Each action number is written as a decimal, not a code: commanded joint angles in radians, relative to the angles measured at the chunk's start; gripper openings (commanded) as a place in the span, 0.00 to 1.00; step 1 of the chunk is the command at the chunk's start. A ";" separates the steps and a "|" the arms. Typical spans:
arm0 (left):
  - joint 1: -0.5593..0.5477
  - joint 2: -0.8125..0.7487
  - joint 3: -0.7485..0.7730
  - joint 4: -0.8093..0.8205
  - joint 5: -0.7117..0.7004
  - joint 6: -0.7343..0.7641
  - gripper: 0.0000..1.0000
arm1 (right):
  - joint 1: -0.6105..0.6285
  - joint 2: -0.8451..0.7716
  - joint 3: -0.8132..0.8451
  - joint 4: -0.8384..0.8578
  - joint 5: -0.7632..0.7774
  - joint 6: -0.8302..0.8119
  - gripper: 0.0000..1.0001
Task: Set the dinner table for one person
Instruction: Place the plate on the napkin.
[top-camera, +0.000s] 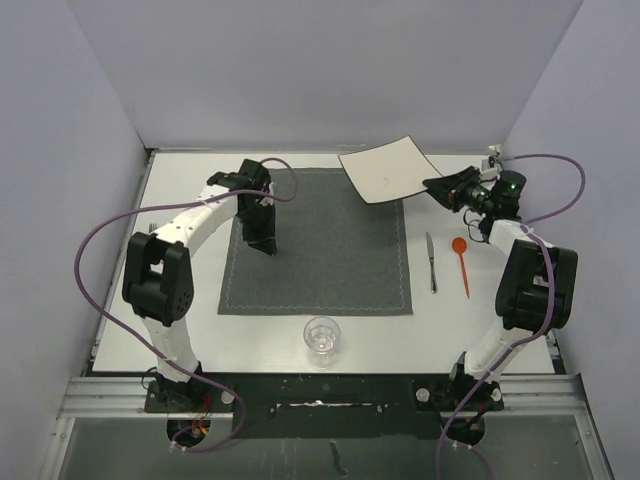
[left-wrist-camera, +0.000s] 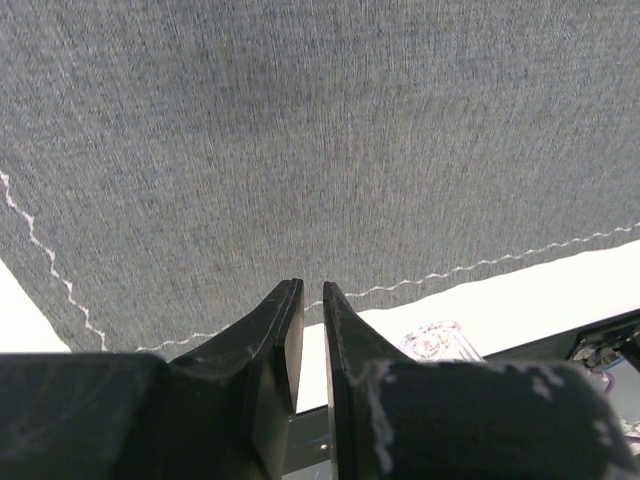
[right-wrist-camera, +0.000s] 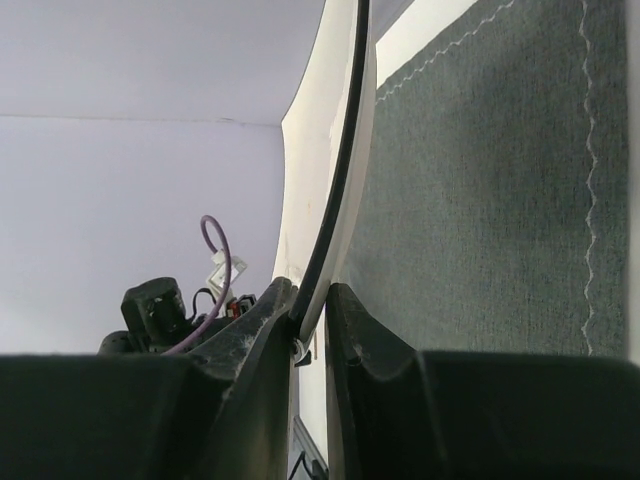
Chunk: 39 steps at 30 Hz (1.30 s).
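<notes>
Nearest the arm bases, a clear glass (top-camera: 321, 338) stands upright on the white dinner table (top-camera: 250, 335). It is close to the near edge, just in front of the dark grey placemat (top-camera: 320, 250). The table fills the whole work area, and the placemat lies flat at its middle.

To the right of the placemat, a knife (top-camera: 431, 262) and an orange spoon (top-camera: 463, 262) lie side by side on the bare top. Their long axes run near to far.

The left claw (top-camera: 262, 240) hangs over the left part of the placemat. Its wrist view shows the fingers drawn almost together with nothing between them (left-wrist-camera: 312, 290).

Farther back, the right claw (top-camera: 437, 188) is clenched on the right rim of the square white plate (top-camera: 388, 168). The wrist view shows the rim pinched between the two fingers (right-wrist-camera: 310, 300) and the plate (right-wrist-camera: 320, 150) running edge-on away from them. The plate is tilted over the placemat's far right corner, and whether any part of it touches the cloth cannot be told.

The middle of the placemat lies to the left of this claw and nearer the bases. Judging from this, the coming move is a carry inward by the right arm, which already has the plate, followed by levelling it before release.
</notes>
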<state>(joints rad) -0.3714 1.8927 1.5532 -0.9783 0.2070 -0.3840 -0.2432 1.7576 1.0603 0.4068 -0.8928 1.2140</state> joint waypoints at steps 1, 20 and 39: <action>-0.003 -0.131 -0.030 -0.002 0.016 0.011 0.13 | 0.035 -0.127 0.007 0.192 -0.018 0.051 0.00; -0.004 -0.210 -0.099 -0.009 0.015 0.014 0.14 | 0.140 -0.136 -0.053 0.253 0.031 0.072 0.00; -0.001 -0.218 -0.125 -0.001 0.014 0.013 0.14 | 0.210 -0.045 -0.073 0.421 -0.002 0.160 0.00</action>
<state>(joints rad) -0.3714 1.7321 1.4220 -0.9936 0.2073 -0.3805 -0.0471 1.7184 0.9634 0.5247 -0.8253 1.2823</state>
